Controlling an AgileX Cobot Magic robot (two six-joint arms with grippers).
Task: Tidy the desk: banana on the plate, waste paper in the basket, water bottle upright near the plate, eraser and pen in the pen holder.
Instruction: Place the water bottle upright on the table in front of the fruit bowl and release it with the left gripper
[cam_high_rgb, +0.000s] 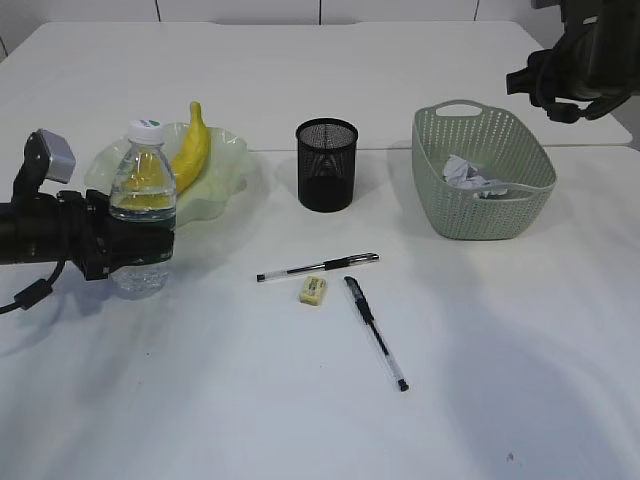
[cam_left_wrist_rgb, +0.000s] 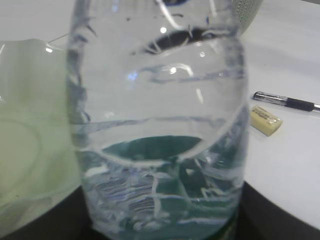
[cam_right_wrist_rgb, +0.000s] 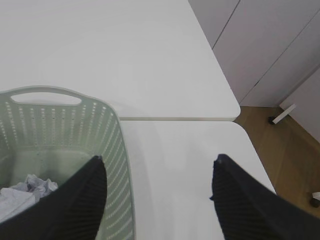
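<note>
The clear water bottle (cam_high_rgb: 143, 190) stands upright on the table by the pale green plate (cam_high_rgb: 228, 170). My left gripper (cam_high_rgb: 135, 245) is shut on its lower body. The bottle fills the left wrist view (cam_left_wrist_rgb: 160, 115). The banana (cam_high_rgb: 192, 148) lies on the plate. The crumpled paper (cam_high_rgb: 468, 173) lies in the green basket (cam_high_rgb: 483, 215). Two pens (cam_high_rgb: 318, 267) (cam_high_rgb: 375, 330) and a yellow eraser (cam_high_rgb: 313, 290) lie on the table in front of the black mesh pen holder (cam_high_rgb: 327, 165). My right gripper (cam_right_wrist_rgb: 157, 162) is open and empty, raised beyond the basket's right side.
The left wrist view shows the plate (cam_left_wrist_rgb: 30, 150) to the left of the bottle, and the eraser (cam_left_wrist_rgb: 266, 120) and a pen (cam_left_wrist_rgb: 290, 101) to its right. The right wrist view shows the basket (cam_right_wrist_rgb: 112, 150), the paper (cam_right_wrist_rgb: 25, 192), and the table's right edge over wooden floor.
</note>
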